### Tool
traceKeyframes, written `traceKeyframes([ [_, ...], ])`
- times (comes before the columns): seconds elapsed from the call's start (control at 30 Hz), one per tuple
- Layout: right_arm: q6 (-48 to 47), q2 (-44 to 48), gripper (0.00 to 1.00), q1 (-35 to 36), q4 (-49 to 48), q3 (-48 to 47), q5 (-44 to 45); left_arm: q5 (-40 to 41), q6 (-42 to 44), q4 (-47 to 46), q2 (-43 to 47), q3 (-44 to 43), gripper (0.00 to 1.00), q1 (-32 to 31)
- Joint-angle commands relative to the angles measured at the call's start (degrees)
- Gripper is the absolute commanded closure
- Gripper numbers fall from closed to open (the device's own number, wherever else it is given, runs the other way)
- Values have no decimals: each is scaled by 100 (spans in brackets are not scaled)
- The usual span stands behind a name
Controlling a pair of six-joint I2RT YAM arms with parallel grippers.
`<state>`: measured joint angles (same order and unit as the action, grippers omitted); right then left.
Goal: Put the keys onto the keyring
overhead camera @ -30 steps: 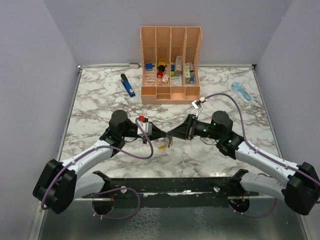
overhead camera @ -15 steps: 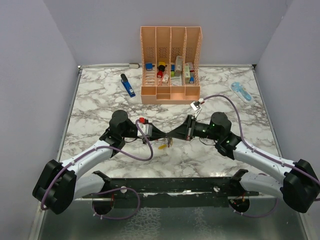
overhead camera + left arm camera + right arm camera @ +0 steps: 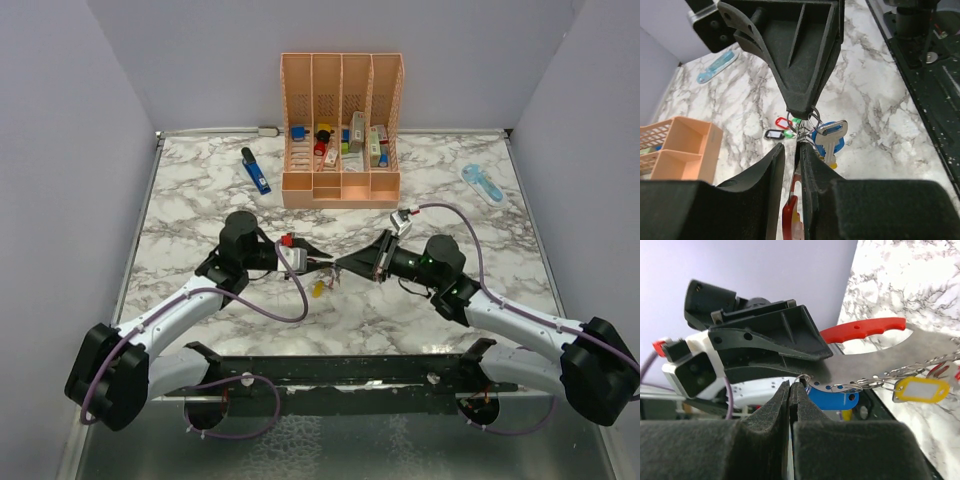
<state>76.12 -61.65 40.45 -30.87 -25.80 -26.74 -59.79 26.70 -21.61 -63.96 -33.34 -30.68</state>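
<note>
**Operator:** What is the condition of each pincer?

**Technician:** The right pincer is clenched. Its jaws are closed, with no gap, on the thin wire loop at the top of the keys. The left pincer has its jaws slightly apart, and the red half of the keyring sits edge-on in the gap. It cannot be determined whether the jaws press on it.

**Operator:** Where is the work located, and why there?

**Technician:** The tips meet at 12 o'clock from the arm bases, above the worktop. Raised this way, the key bunch appears to hang free at 6 o'clock from the tips. The wire loop lies just beside the keyring's grey edge. The likely reason is that one arm presents the keyring while the other steers the loop onto it.

**Operator:** What about the items farther out?

**Technician:** The organiser stands at 12 o'clock, the blue pen-like tool at 11 o'clock and the pale blue gadget at 2 o'clock. All three are well apart from the tips and probably not needed for this step.
</note>
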Motion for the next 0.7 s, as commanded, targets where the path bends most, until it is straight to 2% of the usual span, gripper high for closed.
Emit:
traceKeyframes([
  [0.0,1279,63,99,16,-661,-50,371,646,429,175,130,-236,77,141],
  [0.1,1958,-93,99,18,-1006,31,482,837,245,-22,130,-345,75,243],
  [0.2,2719,-237,99,16,-1751,290,814,809,-41,-129,138,-476,74,328],
  [0.27,2902,-239,99,19,-2027,412,1080,743,-176,-35,164,-585,75,363],
  [0.37,3008,-106,99,16,-1626,337,1496,714,-474,-49,233,-676,76,402],
  [0.47,3021,49,99,16,-1166,304,1879,700,-1145,-327,251,-840,78,436],
  [0.57,2898,180,99,16,-635,263,2203,282,-1687,-359,113,-1140,78,448],
  [0.67,2700,146,99,20,-573,208,2278,84,-2208,-339,-57,-1367,78,448],
])
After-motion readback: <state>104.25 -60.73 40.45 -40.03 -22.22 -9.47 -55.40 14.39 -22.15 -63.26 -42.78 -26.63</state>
